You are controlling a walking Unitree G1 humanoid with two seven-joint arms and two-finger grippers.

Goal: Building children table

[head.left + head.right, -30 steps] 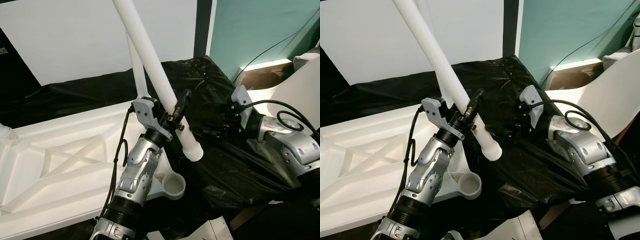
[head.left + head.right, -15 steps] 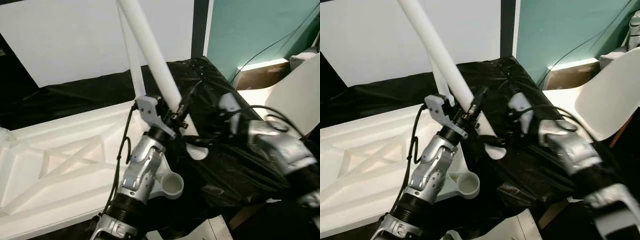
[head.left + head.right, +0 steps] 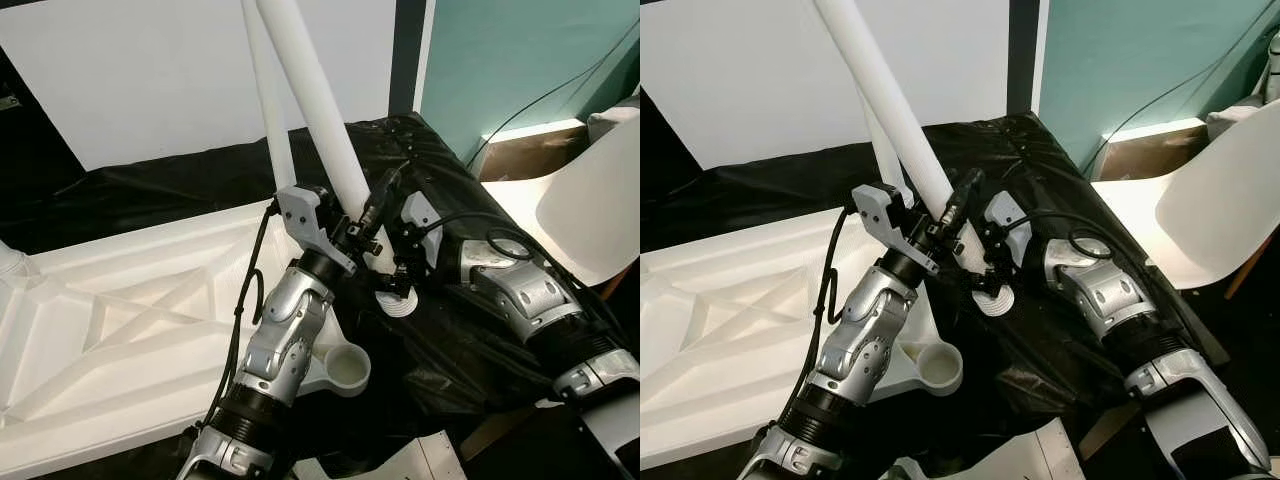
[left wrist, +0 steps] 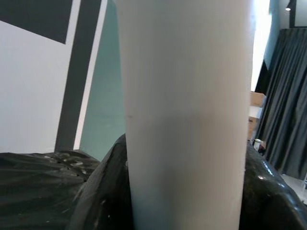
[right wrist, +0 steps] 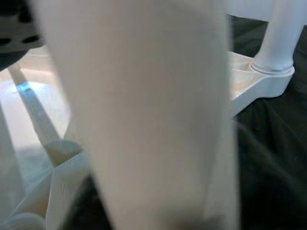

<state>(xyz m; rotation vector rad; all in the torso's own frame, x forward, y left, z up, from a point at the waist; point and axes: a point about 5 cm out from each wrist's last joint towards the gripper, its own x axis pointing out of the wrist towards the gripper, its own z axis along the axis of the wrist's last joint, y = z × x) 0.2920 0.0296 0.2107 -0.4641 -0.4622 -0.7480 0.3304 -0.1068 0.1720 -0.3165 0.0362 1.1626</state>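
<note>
The left gripper (image 3: 372,222) is clamped around a long white plastic table leg (image 3: 318,118), which tilts up and to the far left out of frame. The leg's ribbed lower end (image 3: 397,302) hangs just above the crumpled black plastic sheet (image 3: 470,345), to the right of the upturned white plastic tabletop (image 3: 120,330). The right gripper (image 3: 985,272) is at that same lower end of the leg, coming in from the right; whether its fingers are closed on the leg cannot be told (the right wrist view is a blur of white tube at close range). A second white leg (image 3: 268,110) stands already seated in the tabletop's far right corner. The open round corner socket (image 3: 344,370) at the near right of the tabletop is unfilled, near and left of the held leg's end. A white moulded chair (image 3: 1215,205) stands at far right.
</note>
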